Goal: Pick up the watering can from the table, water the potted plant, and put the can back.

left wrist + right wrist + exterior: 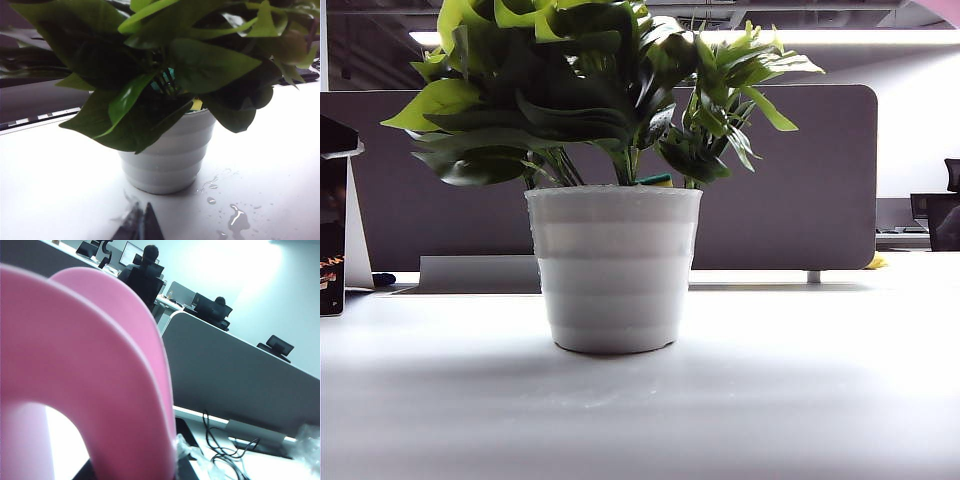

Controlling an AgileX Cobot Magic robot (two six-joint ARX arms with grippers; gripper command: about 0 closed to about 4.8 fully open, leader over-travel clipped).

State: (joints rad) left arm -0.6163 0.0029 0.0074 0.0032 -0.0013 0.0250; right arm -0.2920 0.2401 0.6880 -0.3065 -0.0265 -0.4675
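Filling most of the right wrist view: watering can (75, 380), pink, smooth, arched handle loop right against the lens, tilted. Right gripper (175, 460) at the base of that loop, wrapped fingertips (182, 447) pressed on the pink plastic, clamped on the can's handle. Spout not visible in any view. Can raised off the table, not seen in the exterior view apart from a possible pink sliver at the top right corner, too small to tell.

Potted plant (615, 180) upright, centre of the exterior view, white ribbed pot (615, 270) standing flat on the table (800, 400). Leaves spreading well past the pot rim on both sides, overhanging bare table. Wet patches and drops (235, 217) on the table just beside the pot base in the left wrist view.

Left gripper (140, 225) low near the table, just short of the pot, dark fingertips (150, 227) drawn together to a point, nothing between them, apart from the pot.

Open table in front of the pot and to both sides. Far table edge behind the pot, then a grey partition (790, 170) with rounded corners. Dark object (335, 230) at the left edge of the exterior view, well apart from the pot. Loose cables (225, 450) on the table near the partition foot in the right wrist view. Office chairs and monitors (210, 307) beyond the partition.
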